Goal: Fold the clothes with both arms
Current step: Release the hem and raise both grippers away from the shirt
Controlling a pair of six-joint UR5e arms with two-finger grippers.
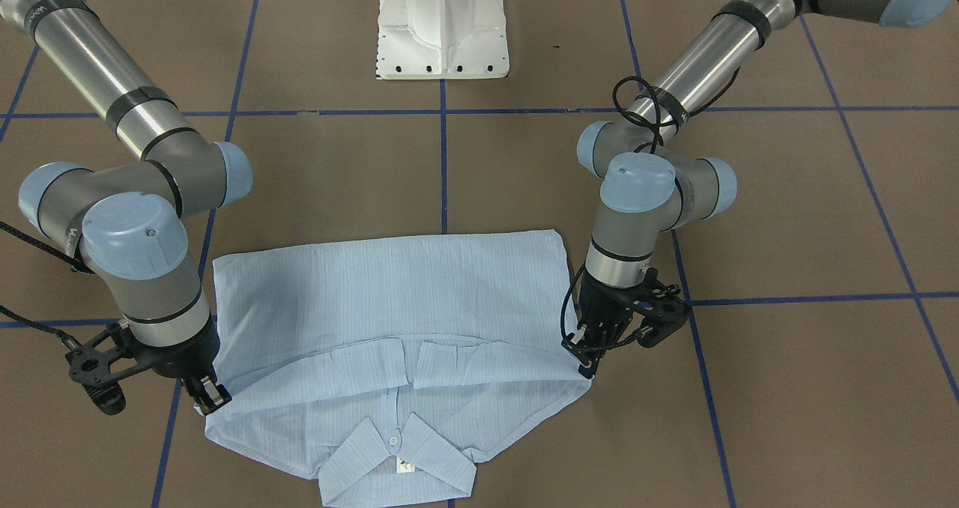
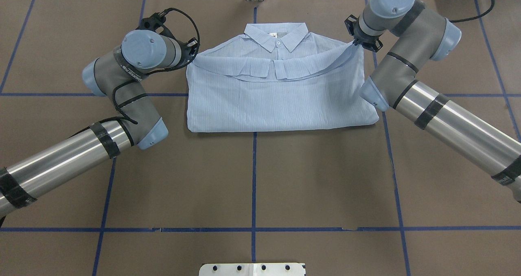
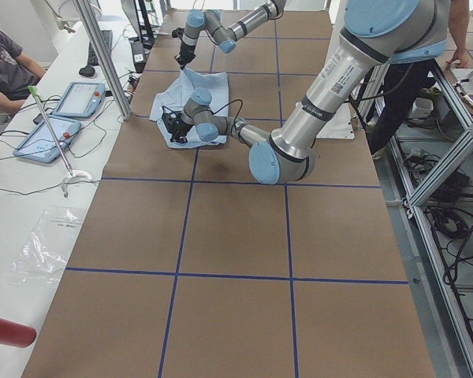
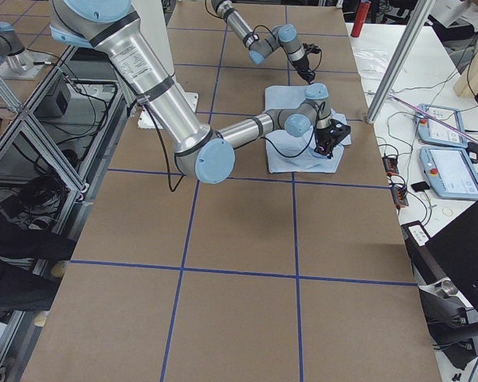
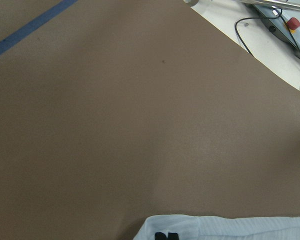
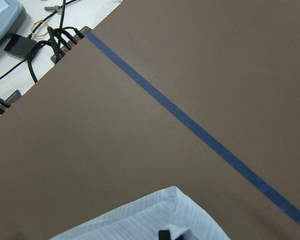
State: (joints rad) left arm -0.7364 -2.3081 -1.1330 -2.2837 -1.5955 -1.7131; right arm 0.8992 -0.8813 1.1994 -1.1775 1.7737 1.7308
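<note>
Shirt (image 1: 389, 298) half folded, lying mid-surface (image 1: 787, 388) on the side far from the robot's base (image 1: 442, 36), collar (image 1: 397, 455) pointing away from it.
Our left hand (image 1: 588, 351) and right hand (image 1: 212, 397) each look pinched closed on one end of the turned-over fold. We judge the cloth thin, light and limp, sagging between holds, so corners are the best grip. Its long axis runs side to side.

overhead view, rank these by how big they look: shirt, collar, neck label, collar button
1. shirt
2. collar
3. neck label and collar button: both tiny, too close to rank
</note>
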